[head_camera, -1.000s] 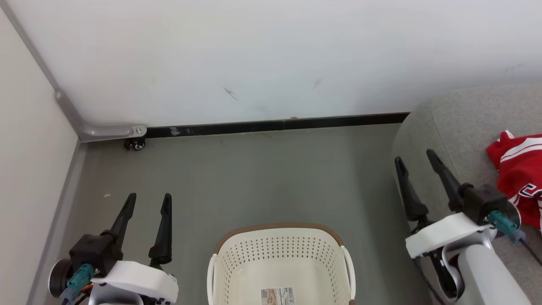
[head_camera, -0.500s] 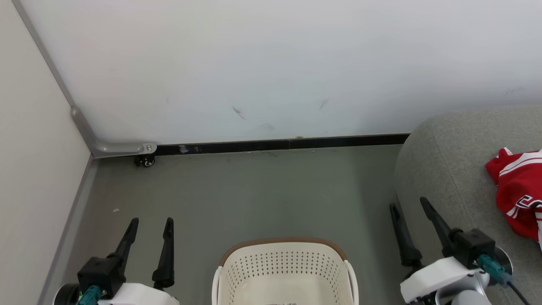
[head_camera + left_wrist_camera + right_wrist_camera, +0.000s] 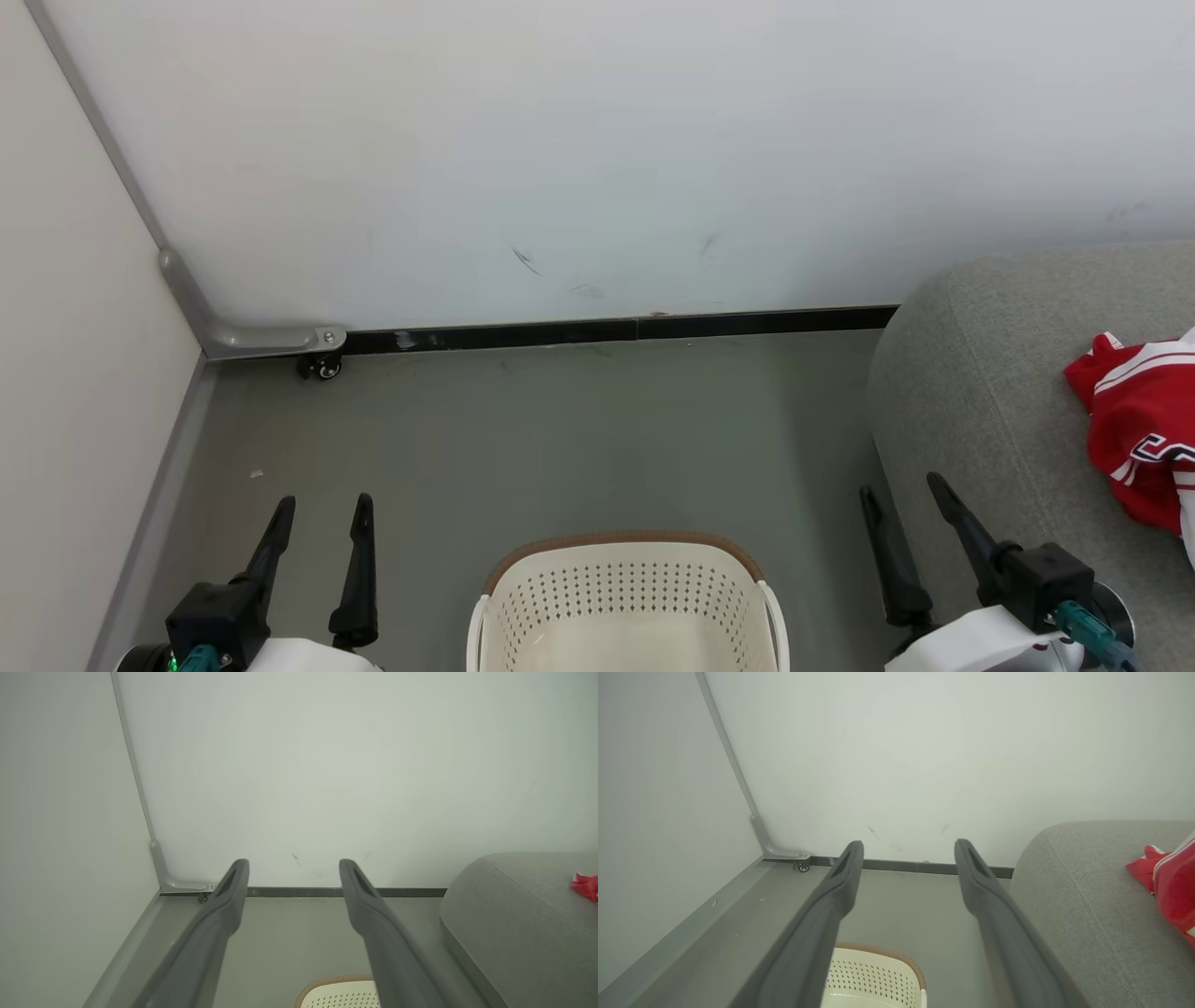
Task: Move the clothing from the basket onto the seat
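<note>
While our left gripper [image 3: 324, 504] and right gripper [image 3: 901, 485] are hanging open, the clothing [image 3: 1139, 429] is lying on the seat [image 3: 980, 392].
We are holding both pairs of fingers [image 3: 359, 560] spread wide, gripping nothing. The basket [image 3: 621, 541] is sitting on the floor [image 3: 579, 429] between the two grippers. The seat is rising just beside the right gripper, on its outer side, and the red clothing is resting on it further to that gripper's right, apart from it.

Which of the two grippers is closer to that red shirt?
The right gripper, beside the grey seat where the red clothing lies; the left gripper sits on the other side of the basket.
</note>
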